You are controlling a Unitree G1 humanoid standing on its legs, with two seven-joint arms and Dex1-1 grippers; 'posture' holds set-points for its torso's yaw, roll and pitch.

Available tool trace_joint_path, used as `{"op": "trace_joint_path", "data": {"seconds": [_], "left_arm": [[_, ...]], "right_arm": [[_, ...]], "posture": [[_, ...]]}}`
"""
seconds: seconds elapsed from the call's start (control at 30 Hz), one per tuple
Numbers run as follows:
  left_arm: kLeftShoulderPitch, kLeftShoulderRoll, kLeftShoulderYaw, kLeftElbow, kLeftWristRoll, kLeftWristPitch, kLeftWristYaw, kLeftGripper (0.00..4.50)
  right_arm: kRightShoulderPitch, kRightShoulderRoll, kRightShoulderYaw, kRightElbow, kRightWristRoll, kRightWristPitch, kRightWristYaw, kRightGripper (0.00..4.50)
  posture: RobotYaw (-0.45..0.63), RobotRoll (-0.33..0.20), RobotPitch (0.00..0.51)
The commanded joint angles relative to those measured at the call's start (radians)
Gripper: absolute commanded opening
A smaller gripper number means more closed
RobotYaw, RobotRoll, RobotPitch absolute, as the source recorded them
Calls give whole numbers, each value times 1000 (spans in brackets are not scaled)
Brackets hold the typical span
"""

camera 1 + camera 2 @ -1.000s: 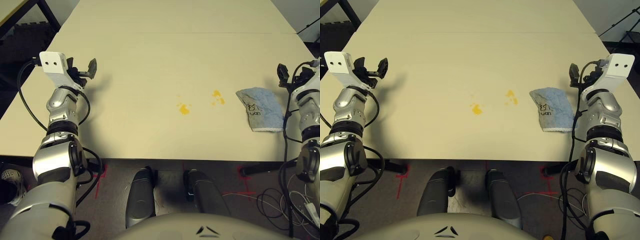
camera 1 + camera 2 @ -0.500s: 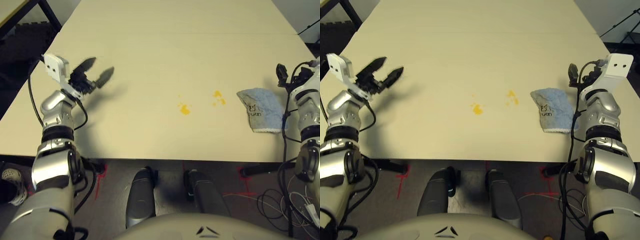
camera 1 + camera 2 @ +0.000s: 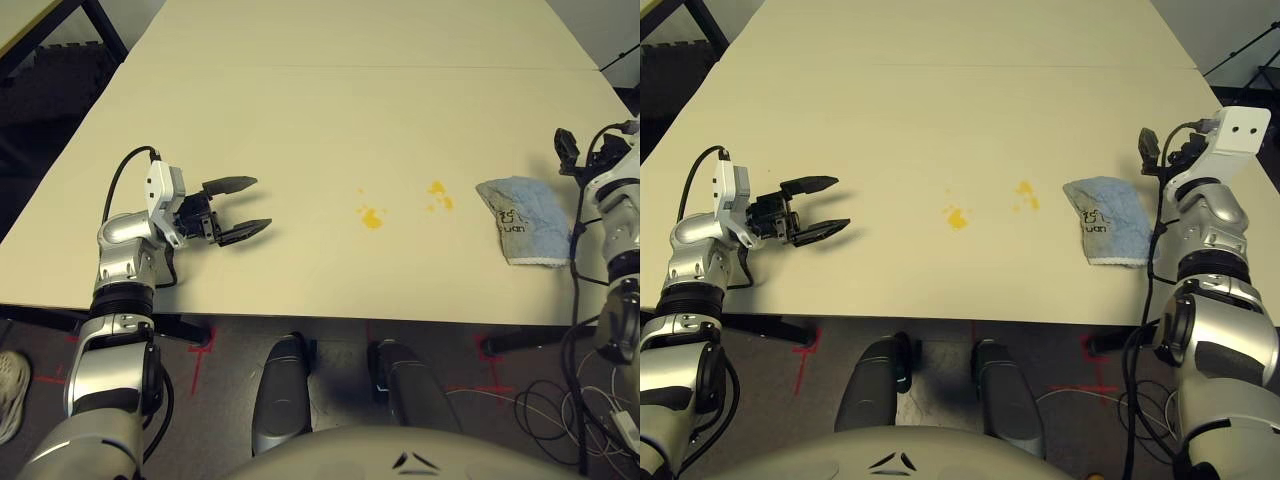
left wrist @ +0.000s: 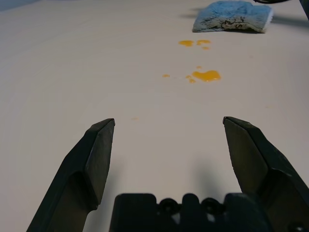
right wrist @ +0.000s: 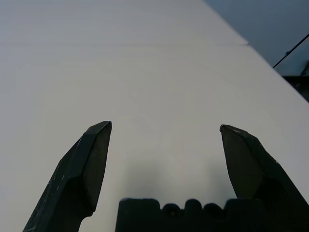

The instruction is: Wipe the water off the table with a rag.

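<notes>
The large matte cream-beige table [image 3: 330,120] carries a thin straight seam line [image 3: 400,68] across its far half. Taking the rag as the landmark: the small light blue-grey terry rag [image 3: 522,220] with a dark printed mark and a paler hem lies flat and loosely crumpled near the table's right edge, toward the robot's side of the seam.

The water shows as yellow-orange splotches on the bare tabletop, to the left of the rag. The nearer patch [image 3: 437,194] sits close beside the rag but apart from it — a main blot with a few specks. The second, slightly larger splotch [image 3: 371,218] lies further left of the rag, with small specks around it. In the left wrist view the same marks appear between the fingers' line of sight and the rag [image 4: 231,16].

The left gripper [image 3: 248,205] is low over the table, well to the left of the rag and beyond both splotches, pointing toward them; its two black fingers [image 4: 94,159] stand wide apart with nothing between them. The right gripper [image 3: 1148,152] hangs just to the right of the rag, at the table's right edge, not touching the cloth — its black fingers [image 5: 87,169] are likewise spread wide and empty, over plain tabletop.
</notes>
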Motion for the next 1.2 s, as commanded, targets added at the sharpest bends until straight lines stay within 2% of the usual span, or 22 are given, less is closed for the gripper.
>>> {"op": "trace_joint_path", "data": {"seconds": [0.03,0.27,0.47,0.77,1.2], "left_arm": [[21,8,-9,-27,-11,-5,-7,4500],[24,-1,-13,-16,-8,-30,-1,4500],[24,-7,-17,-3,-4,-58,-2,4500],[36,-5,-18,-9,-7,-62,-3,4500],[24,-12,-24,16,-1,-80,-4,4500]], "right_arm": [[32,-68,28,-15,13,173,188,4466],[77,-179,85,-113,20,397,484,4466],[134,-172,120,-225,42,527,605,4466],[243,-108,188,-399,32,617,593,4466],[291,-39,262,-487,22,711,529,4466]], "posture": [[92,0,180],[84,0,180],[87,0,180],[96,0,183],[91,0,186]]}}
